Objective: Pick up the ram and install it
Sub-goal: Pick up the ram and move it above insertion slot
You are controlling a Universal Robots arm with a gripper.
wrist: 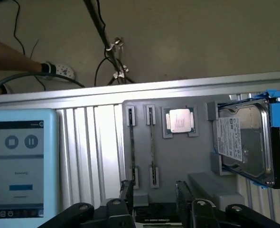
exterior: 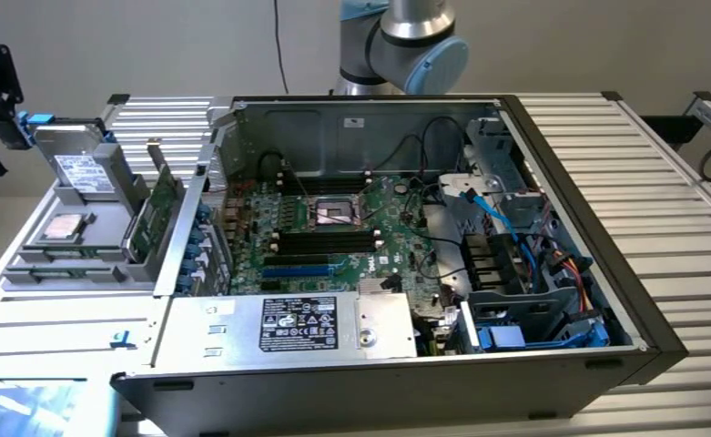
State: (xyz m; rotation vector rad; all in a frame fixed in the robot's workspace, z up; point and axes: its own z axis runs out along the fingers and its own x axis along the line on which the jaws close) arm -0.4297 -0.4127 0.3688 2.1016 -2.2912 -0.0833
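The robot arm's pincer (wrist: 154, 192) hangs released, fingers (wrist: 126, 190) spread and gripping nothing, near the gray parts holder (wrist: 192, 156) at the exterior view's left of the open computer case (exterior: 550, 364). The ram (wrist: 132, 142) stands edge-on in a narrow holder slot beside a processor chip (wrist: 180, 120) and a hard drive (wrist: 242, 142), well apart from the motherboard's black memory slots (exterior: 319, 242).

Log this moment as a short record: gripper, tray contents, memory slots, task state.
gripper: open, holding nothing, over the grey tray
tray contents: processor, hard drive, two thin strips standing on edge, possibly ram
memory slots: black, on the motherboard, look empty
task state: no ram picked up or installed yet
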